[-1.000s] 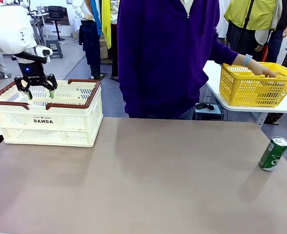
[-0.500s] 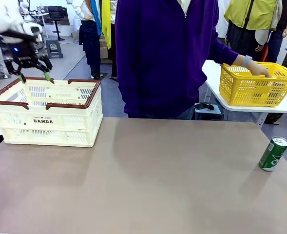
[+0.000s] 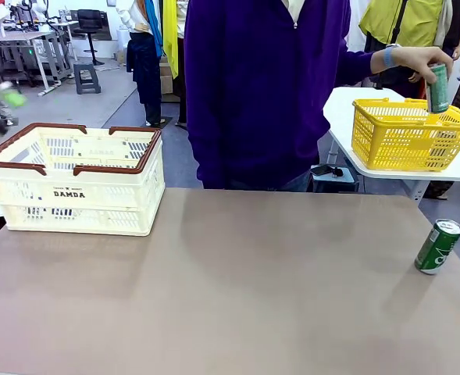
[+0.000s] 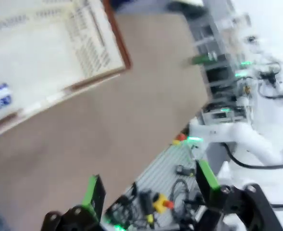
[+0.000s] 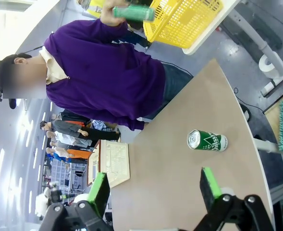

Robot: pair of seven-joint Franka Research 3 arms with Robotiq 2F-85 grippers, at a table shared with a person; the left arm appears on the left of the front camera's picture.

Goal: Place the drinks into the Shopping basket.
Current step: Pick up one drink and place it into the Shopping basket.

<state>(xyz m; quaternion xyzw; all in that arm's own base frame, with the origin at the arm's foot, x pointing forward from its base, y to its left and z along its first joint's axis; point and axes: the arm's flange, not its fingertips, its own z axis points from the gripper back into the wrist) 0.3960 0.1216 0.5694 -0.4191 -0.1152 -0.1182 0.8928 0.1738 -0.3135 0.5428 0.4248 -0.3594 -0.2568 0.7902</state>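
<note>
Green can [image 3: 439,246] stands apart from Shopping basket [image 3: 73,183].

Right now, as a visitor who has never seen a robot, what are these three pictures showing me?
Two robot arms share a table with a person. One picture looks across it from between the arms; the other two come from cameras on each wrist, looking along that arm's claw. The left claw and right claw both stand open and hold nothing. On the table are a cream basket and one green can standing near the right edge. The person's hand holds another green can above a yellow basket on a side table.
</note>
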